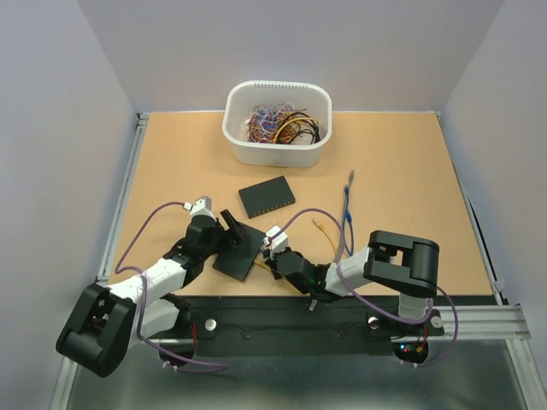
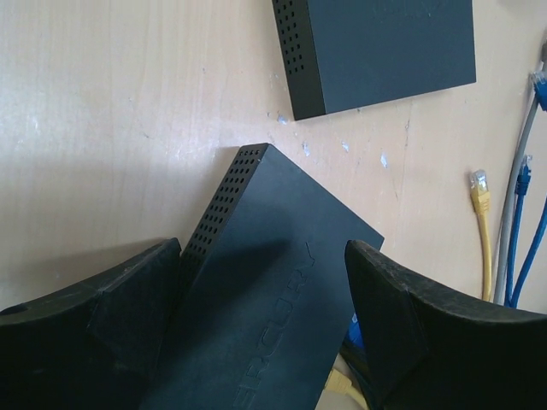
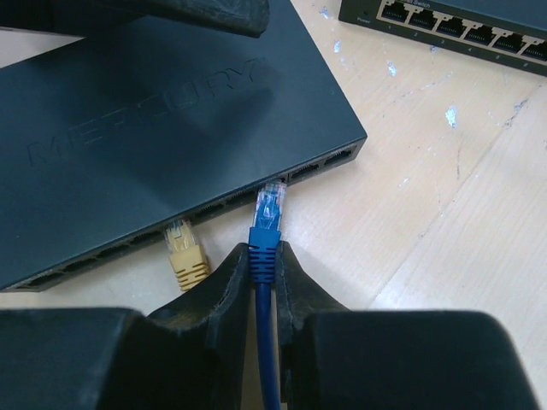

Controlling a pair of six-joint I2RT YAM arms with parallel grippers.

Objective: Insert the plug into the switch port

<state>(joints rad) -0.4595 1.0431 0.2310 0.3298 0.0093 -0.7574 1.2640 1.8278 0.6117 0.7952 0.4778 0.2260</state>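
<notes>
1. The table (image 1: 410, 231) carries a white tub (image 1: 275, 155) of tangled cables (image 1: 278, 126) at its far edge.
2. The near switch (image 3: 154, 145) lies at the near middle, with "MERCURY" embossed across its lid. It looks light, so a push on its ports could slide it. A second switch (image 3: 461, 21) lies just beyond it, and no writing on it can be read.
3. The left gripper (image 2: 261, 282) hangs over the near switch with its fingers spread wide to either side. Whether they touch it cannot be told.
4. The right gripper (image 3: 265, 256) has its fingers pinched on the boot behind the blue plug (image 3: 270, 205).
5. The blue plug's tip is at a port mouth and seems not yet seated. It is probably light, hard plastic with a brittle latch on a springy cable, so the boot suits holding.
6. A yellow plug (image 3: 184, 248) sits in a port of the same row.
</notes>
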